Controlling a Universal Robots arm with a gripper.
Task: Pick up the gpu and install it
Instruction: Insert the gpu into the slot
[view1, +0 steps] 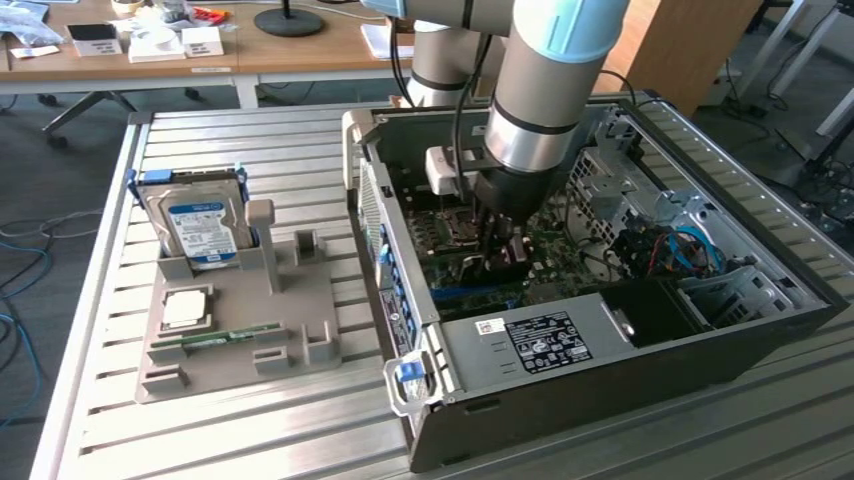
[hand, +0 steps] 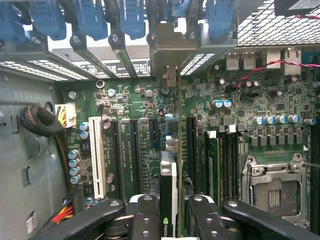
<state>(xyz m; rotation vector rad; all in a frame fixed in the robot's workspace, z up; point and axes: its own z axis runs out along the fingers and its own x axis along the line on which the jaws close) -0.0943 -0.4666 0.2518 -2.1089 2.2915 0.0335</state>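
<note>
Exterior view: a grey robot arm (view1: 534, 100) reaches down into an open computer case (view1: 747, 330) lying on its side on a slatted metal surface (view1: 267, 420). Its claw (view1: 501, 240) is low inside the case, just above the motherboard (view1: 561, 260). Towards the exterior view's left, well apart from the case, a grey holder (view1: 227, 370) carries a hard drive (view1: 200, 225) standing upright, a square processor chip (view1: 184, 305) and a green memory stick (view1: 220, 340). Two of the holder's uprights stand bare.

Wrist view: the claw's black fingers (hand: 145, 217) pinch the gpu (hand: 168, 180) from both sides. The card shows edge-on and upright above the green board, between two long black slots (hand: 132, 150). Its metal bracket (hand: 172, 47) reaches the row of rear openings beneath the blue latches (hand: 90, 20). An open processor socket (hand: 275, 185) lies nearby.

Judged from this, the pick-up is done and the card is lined up over its place. Whether its edge has gone into the slot cannot be told, and the claw has not let go.
</note>
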